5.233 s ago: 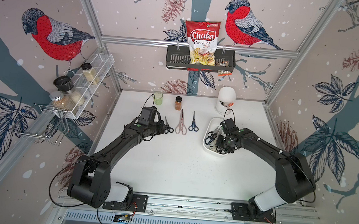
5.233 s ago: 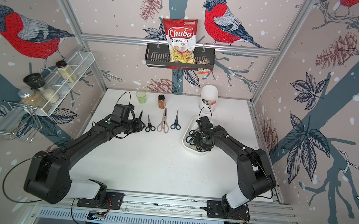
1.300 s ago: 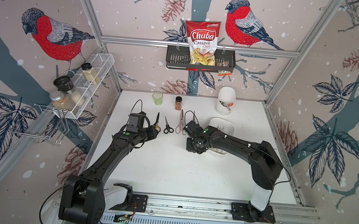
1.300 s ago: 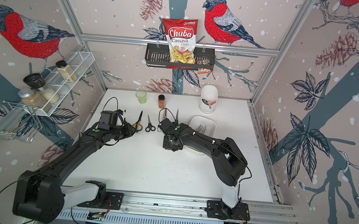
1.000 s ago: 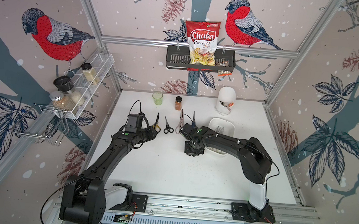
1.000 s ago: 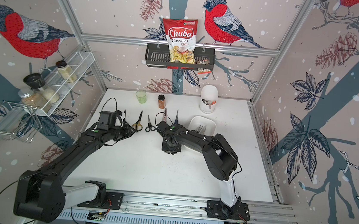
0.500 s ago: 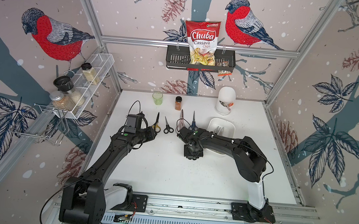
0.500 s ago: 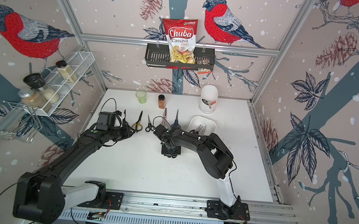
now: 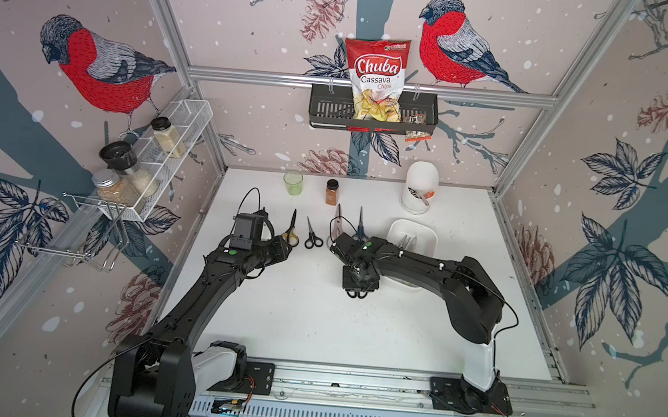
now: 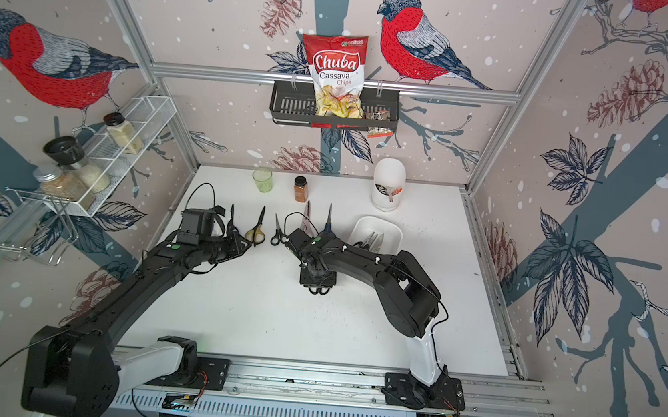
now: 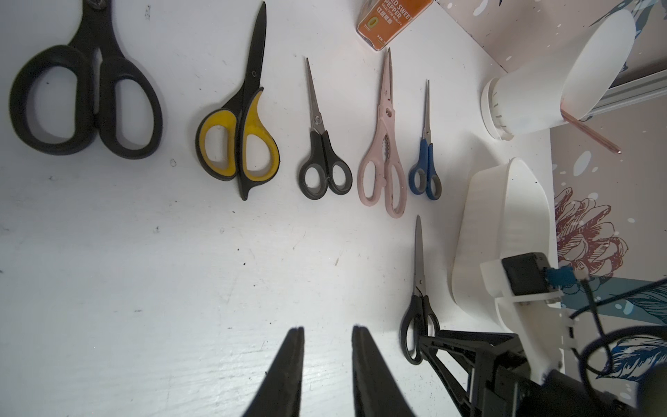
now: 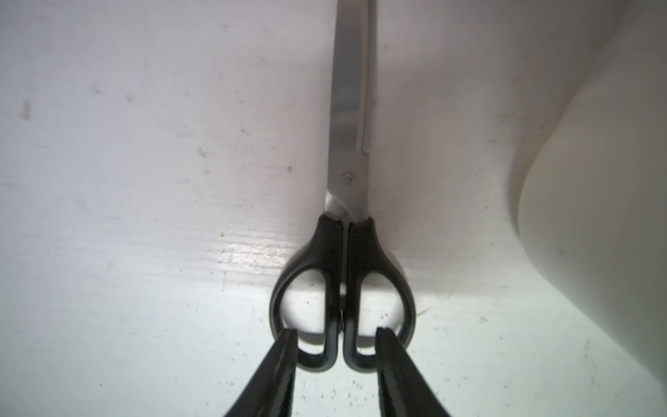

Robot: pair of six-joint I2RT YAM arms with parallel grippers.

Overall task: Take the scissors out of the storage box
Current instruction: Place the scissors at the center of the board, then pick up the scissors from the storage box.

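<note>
The scissors, a black-handled pair (image 12: pixel 343 289) with smooth steel blades, lay flat on the scuffed white table (image 9: pixel 313 320), just left of the glossy, round-cornered storage box (image 9: pixel 432 233). The right gripper (image 12: pixel 337 337) hovered over its oval loops, tapered fingers parted, clamping nothing. The left gripper (image 11: pixel 327 334) hung open and empty.

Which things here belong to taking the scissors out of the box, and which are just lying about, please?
Job: box; scissors left inside; row of five scissors; black scissors at the right gripper.

Lying about: green cup; spice jar; tall white container; chip bag; black basket; wire rack.
</note>
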